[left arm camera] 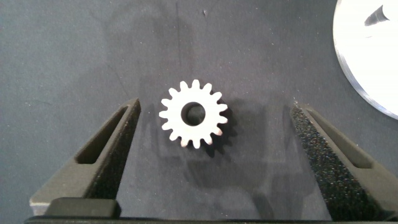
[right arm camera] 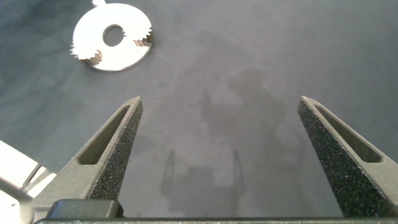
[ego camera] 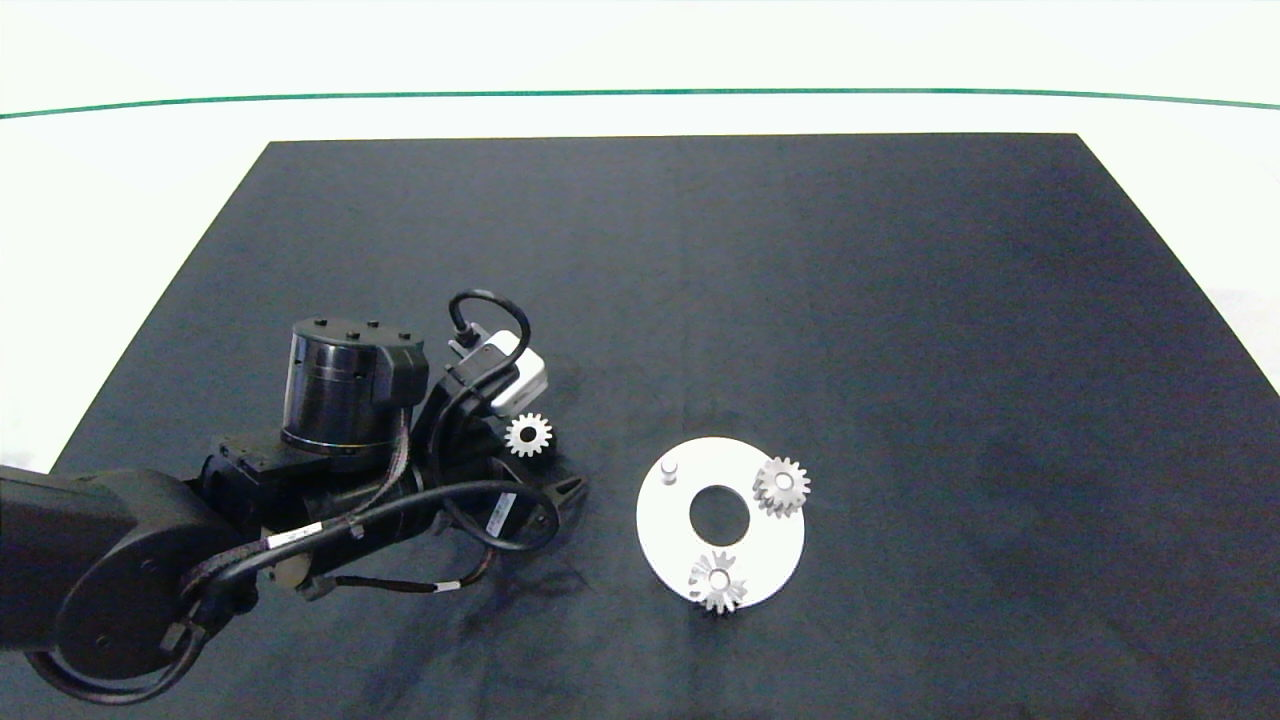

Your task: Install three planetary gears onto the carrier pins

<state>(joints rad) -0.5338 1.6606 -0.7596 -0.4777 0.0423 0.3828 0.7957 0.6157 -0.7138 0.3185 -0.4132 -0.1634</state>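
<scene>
Head view first: the flat white ring-shaped disc (ego camera: 720, 520) with the big centre hole sat on the dark mat (ego camera: 850, 300), a bit right of centre in the lower half of the frame. Two of the small silvery metal spur gears were already on it, one at the right edge (ego camera: 781, 486) and one at the bottom edge (ego camera: 717, 581). One short whitish pin (ego camera: 669, 469) at the disc's upper left stood bare. The third silvery gear (ego camera: 528, 435) lay flat on the mat left of the disc, well apart from it, right beside the dark left arm (ego camera: 330, 470) that came in from the lower left.

Left wrist view: the left gripper (left arm camera: 214, 146) was spread wide, with that loose gear (left arm camera: 193, 114) lying flat between its foam-padded fingers, touching neither one. A slice of the white disc showed in the upper right corner.

Right wrist view: the right gripper (right arm camera: 221, 140) was also wide open, nothing between its fingers, just bare mat below. The disc with its gears was up in the upper left, far from it.
</scene>
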